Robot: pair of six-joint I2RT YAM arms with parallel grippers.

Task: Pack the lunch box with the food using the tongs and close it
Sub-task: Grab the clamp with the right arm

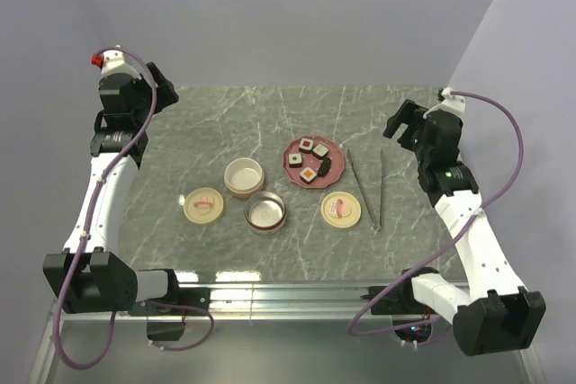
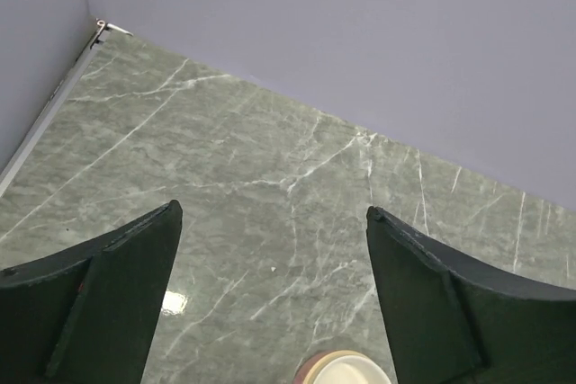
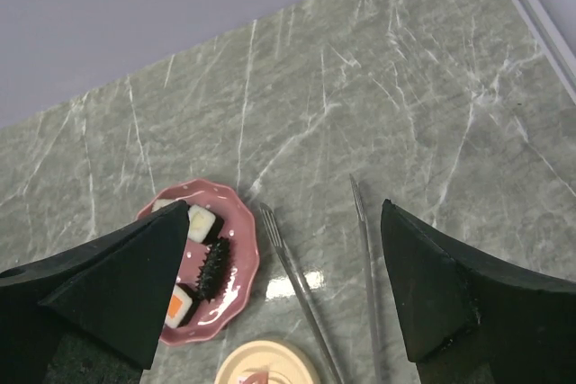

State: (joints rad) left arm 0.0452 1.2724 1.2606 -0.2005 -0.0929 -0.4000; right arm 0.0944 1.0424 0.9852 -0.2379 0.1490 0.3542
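The food [image 1: 310, 174] lies as several small dark pieces on a red plate [image 1: 335, 152] right of the table's middle. In the right wrist view I see a white-centred piece [image 3: 204, 222], a dark spiky piece [image 3: 214, 267] and an orange-centred piece [image 3: 180, 305] on that plate [image 3: 241, 238]. The tongs [image 1: 364, 188] lie flat just right of the plate, their arms [image 3: 306, 285] spread in a narrow V. The lunch box stands open in round parts: a cream bowl [image 1: 244, 176] and a metal tin [image 1: 265, 212]. My right gripper [image 3: 286, 207] hovers open above the tongs. My left gripper [image 2: 274, 213] is open over bare table at the far left.
Two cream lids lie flat, one [image 1: 203, 205] left of the tin and one [image 1: 341, 210] below the plate, beside the tongs' joined end. The cream bowl's rim [image 2: 346, 368] shows at the bottom of the left wrist view. Walls close the table's back and sides.
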